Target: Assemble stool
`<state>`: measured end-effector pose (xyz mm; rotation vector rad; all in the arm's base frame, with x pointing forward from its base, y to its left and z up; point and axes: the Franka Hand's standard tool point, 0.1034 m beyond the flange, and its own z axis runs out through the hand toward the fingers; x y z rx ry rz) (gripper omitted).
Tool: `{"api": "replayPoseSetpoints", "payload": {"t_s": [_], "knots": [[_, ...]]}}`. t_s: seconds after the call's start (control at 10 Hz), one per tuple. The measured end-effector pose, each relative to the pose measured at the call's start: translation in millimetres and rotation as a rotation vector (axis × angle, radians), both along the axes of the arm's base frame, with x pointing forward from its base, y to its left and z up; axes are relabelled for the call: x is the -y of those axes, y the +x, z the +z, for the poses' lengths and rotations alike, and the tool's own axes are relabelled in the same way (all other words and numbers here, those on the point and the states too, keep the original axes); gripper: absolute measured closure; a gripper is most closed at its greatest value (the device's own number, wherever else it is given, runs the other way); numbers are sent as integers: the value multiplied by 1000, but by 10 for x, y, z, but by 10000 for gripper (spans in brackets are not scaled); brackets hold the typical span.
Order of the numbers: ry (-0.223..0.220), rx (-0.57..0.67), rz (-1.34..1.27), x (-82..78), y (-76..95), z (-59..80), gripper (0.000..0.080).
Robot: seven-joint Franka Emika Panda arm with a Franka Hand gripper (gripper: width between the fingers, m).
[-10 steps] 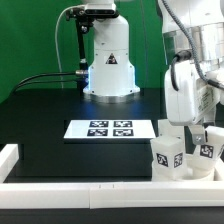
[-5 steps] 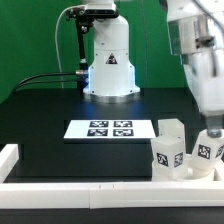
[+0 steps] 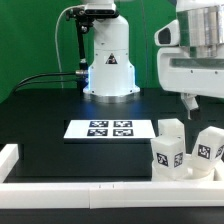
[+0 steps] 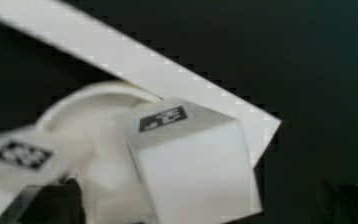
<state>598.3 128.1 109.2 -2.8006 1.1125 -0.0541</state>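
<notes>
The stool parts stand at the exterior view's lower right, by the white edge rail [image 3: 110,193]. Three chunky white legs, two with square tags showing, stand there, the right one leaning. They seem to rest on the round seat [image 3: 186,172], which is mostly hidden. My gripper [image 3: 203,104] hangs above them, clear of all three, open and empty. In the wrist view a tagged leg [image 4: 194,150] stands in front of the round seat [image 4: 91,108]. A second tagged leg [image 4: 16,155] shows at the edge. A dark fingertip [image 4: 43,200] shows on each side.
The marker board [image 3: 112,128] lies mid-table. The robot's white base [image 3: 110,62] stands behind it. The edge rail runs along the table's front, with a side rail running back at the exterior view's left, and crosses the wrist view [image 4: 149,60].
My gripper has risen a little, to just above the legs. The arm has turned. The legs stand where they were.
</notes>
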Motion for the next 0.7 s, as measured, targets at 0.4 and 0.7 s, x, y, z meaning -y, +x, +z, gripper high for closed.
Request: {"api": "replayPoseSetpoints", "payload": {"t_s": [0.4,0.7], "knots": [[-48,60,400,-28,-24,-71,151],[-112,77,761,-27,-17,-86,151]]}}
